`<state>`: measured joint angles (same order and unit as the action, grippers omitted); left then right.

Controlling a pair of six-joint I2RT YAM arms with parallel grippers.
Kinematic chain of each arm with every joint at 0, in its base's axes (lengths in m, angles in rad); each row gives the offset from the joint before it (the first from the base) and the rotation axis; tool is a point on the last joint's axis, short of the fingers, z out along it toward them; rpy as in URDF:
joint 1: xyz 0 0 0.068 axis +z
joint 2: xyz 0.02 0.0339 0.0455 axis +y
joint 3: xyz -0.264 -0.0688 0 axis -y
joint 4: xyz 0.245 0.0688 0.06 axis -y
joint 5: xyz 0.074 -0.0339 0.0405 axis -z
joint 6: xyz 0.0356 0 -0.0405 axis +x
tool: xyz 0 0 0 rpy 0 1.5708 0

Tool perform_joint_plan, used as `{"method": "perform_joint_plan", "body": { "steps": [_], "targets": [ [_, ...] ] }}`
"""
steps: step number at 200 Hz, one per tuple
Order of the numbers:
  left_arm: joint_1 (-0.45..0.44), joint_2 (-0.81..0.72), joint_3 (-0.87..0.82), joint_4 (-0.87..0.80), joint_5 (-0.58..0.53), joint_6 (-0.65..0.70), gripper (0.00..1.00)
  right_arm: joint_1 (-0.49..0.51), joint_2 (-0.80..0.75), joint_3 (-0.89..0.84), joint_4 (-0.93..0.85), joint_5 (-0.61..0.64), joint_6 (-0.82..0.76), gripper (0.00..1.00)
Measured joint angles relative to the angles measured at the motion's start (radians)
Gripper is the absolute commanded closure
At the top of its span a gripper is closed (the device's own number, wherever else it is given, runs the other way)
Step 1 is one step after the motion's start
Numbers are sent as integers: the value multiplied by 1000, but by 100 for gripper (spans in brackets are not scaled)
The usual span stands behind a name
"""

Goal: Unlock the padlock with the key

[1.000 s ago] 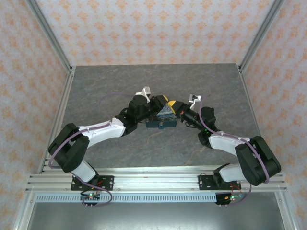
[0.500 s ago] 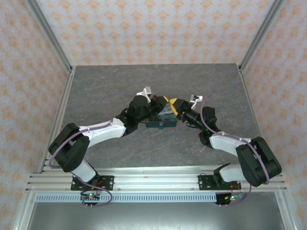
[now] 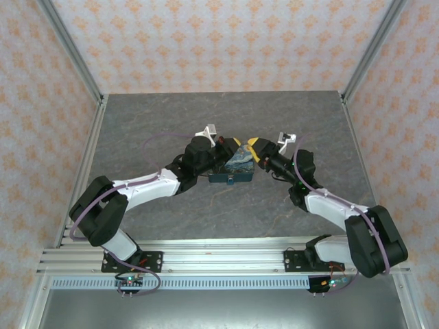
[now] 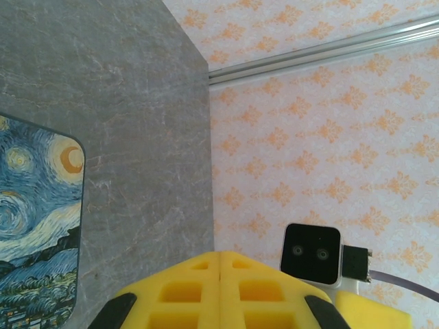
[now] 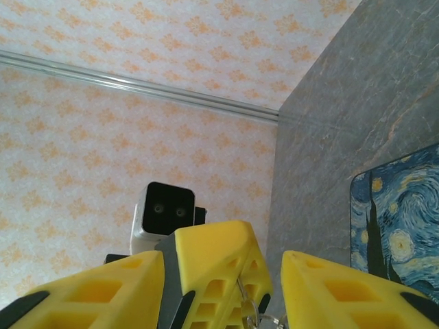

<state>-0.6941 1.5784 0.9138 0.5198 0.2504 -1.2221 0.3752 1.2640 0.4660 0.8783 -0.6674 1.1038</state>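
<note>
By the Starry Night printed box (image 3: pixel 240 163), yellow left fingers (image 4: pixel 185 291) are pressed together; spread right fingers (image 5: pixel 329 288) should squarely pinch the seeming metal keyring (image 5: pixel 255 317).

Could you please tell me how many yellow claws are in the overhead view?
2. The left claw sits at the upper left of the Starry Night box; the right claw is at its upper right. None seems hidden.

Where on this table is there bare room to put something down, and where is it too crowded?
The middle is crowded: left pincer, right pincer and the starry-patterned box meet there. Bare table lies between them and the back wall, and again between the box and the front rail.
</note>
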Motion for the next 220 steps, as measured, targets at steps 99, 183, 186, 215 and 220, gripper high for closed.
{"method": "perform_joint_plan", "body": {
  "steps": [99,183,186,215,220],
  "targets": [
    [0,0,24,-7,-4,0,100,43,86,20,60,-33,6,52],
    [0,15,39,-8,-4,0,100,50,87,11,89,-34,7,67],
    [0,15,39,-8,-4,0,100,50,87,11,89,-34,7,68],
    [0,15,39,-8,-4,0,100,50,87,6,95,-37,6,71],
    [0,15,39,-8,-4,0,100,50,87,4,95,-37,7,72]
  ]
}}
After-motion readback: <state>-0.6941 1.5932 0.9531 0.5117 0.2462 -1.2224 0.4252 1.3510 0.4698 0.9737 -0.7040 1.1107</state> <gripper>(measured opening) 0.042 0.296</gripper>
